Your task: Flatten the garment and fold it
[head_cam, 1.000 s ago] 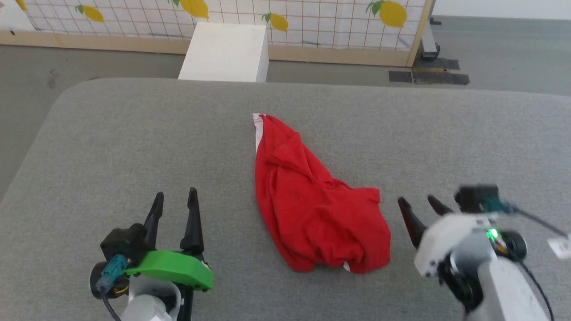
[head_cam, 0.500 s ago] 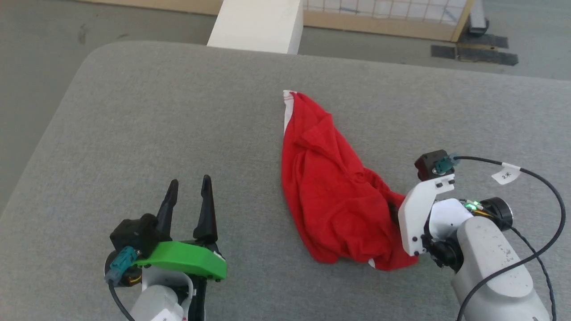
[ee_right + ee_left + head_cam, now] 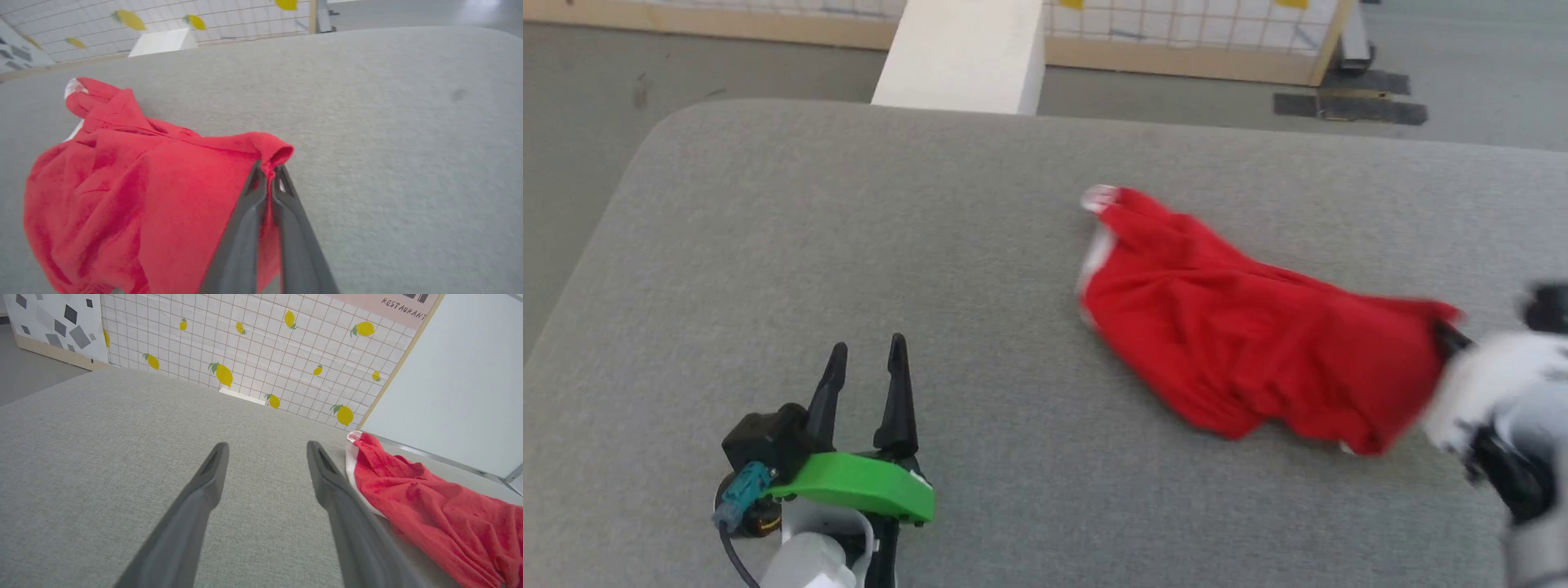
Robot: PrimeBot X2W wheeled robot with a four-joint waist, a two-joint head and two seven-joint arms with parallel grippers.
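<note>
Garment [image 3: 1258,359] is lying on the right half of the bench [image 3: 849,229], drawn out in a long wrinkled strip from near the bench's middle toward its right edge; its white band [image 3: 1097,249] is sitting at the end nearest the middle. Right gripper [image 3: 267,169] is pinching a fold of red hem at the other end, fingers pressed together on the cloth, with that corner lifting slightly off the bench; a second ago this gripper was spread and standing beside the heap, so it has closed and is now dragging the cloth toward the right edge; the blur in the head view suits a pull under way. The heap, which was running from far to near, is now trailing sideways; that is opening the bundle out, though only along one line, and most layers are looking doubled over. Left gripper [image 3: 867,347] is hovering spread over bare bench toward the front-left corner, well apart from the garment and holding nothing, as before; flattening is probably calling for it to take the band end, so both can tension the cloth; folding is not yet beginning.
</note>
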